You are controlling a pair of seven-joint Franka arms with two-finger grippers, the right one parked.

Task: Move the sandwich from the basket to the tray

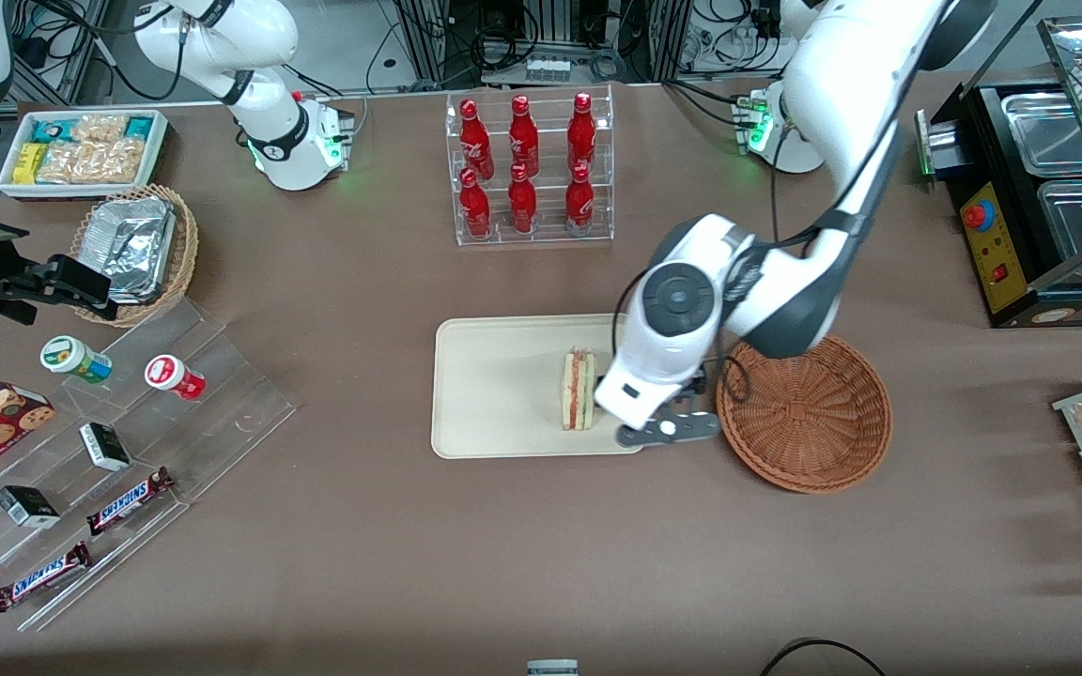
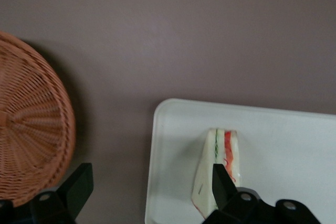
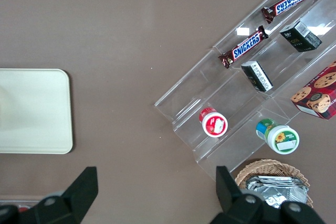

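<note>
Cream tray (image 1: pixel 494 394) already holds the sandwich (image 1: pixel 579 390); wicker basket (image 1: pixel 809 413) sits empty.
Claw (image 2: pixel 149 192) hovers spread wide above the tray's basket-side edge, gripping nothing; only pulling away seems left.

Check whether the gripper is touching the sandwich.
Cannot tell. In the left wrist view the open gripper straddles the tray edge, one finger overlapping the sandwich; neither contact nor gap shows plainly.

sandwich (image 1: pixel 579 390): pale white bread, red-pink stripe beside a light green one
tray (image 1: pixel 494 394): plain cream-beige
basket (image 1: pixel 809 413): reddish-brown wicker weave
gripper (image 1: pixel 646 422): white body above the tray's edge, black jaws spread wide
worktop (image 1: pixel 541 535): flat brown-mauve
cola bottles (image 1: pixel 524 164): glossy red in a clear rack
Snickers bars (image 1: pixel 128 500): dark brown wrappers, blue lettering on white
</note>
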